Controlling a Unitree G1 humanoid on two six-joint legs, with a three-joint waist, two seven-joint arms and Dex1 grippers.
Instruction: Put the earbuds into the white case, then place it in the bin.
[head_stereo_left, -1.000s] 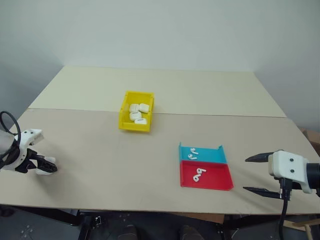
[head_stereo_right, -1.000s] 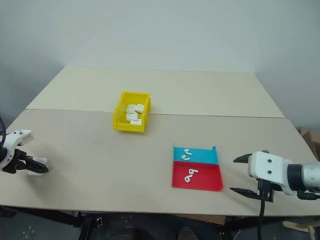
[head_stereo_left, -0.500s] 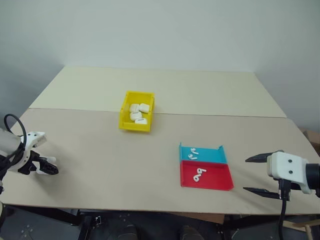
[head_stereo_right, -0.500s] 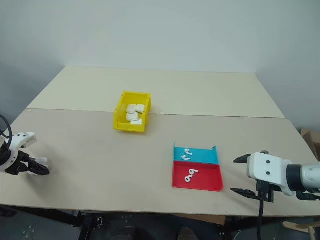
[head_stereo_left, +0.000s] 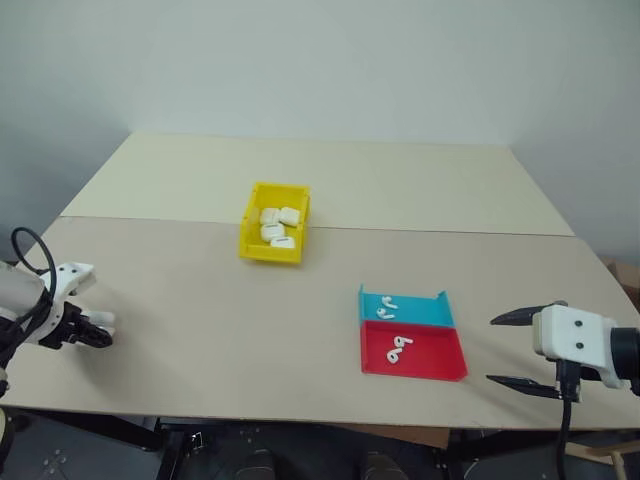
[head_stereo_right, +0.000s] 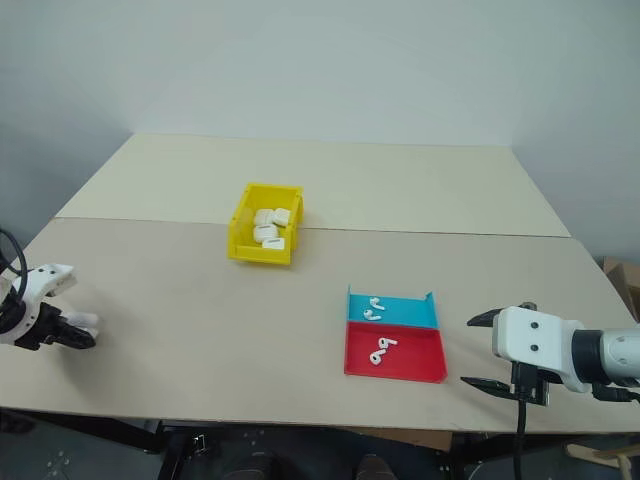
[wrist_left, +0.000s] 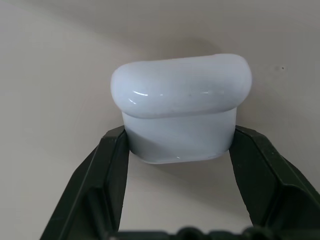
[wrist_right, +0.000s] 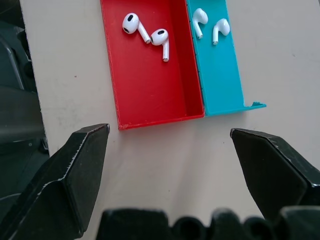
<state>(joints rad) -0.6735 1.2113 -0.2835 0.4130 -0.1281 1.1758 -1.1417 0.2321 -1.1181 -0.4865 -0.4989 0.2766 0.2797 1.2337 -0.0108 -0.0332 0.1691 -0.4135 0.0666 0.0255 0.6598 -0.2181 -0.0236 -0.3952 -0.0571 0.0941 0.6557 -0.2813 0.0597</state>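
At the table's far left, my left gripper (head_stereo_left: 93, 336) is shut on a white case (wrist_left: 180, 107). The case rests on the table with its lid closed, and the black fingers (wrist_left: 112, 165) press on both sides of its lower half. Two earbuds (head_stereo_left: 398, 346) lie in the red tray (head_stereo_left: 432, 362), and two more earbuds (wrist_right: 211, 26) lie in the blue tray (head_stereo_left: 422, 313). The yellow bin (head_stereo_left: 270, 253) stands mid-table and holds several white cases (head_stereo_left: 276, 226). My right gripper (head_stereo_left: 495, 349) hangs open to the right of the trays, holding nothing.
The two shallow trays sit side by side near the front right, the blue one behind the red one. A seam (head_stereo_left: 420, 228) runs across the table just behind the bin. Bare tabletop lies between the left gripper and the trays.
The left gripper's fingers have closed onto the white case, which they stood open around a second ago. The right arm has stayed still.
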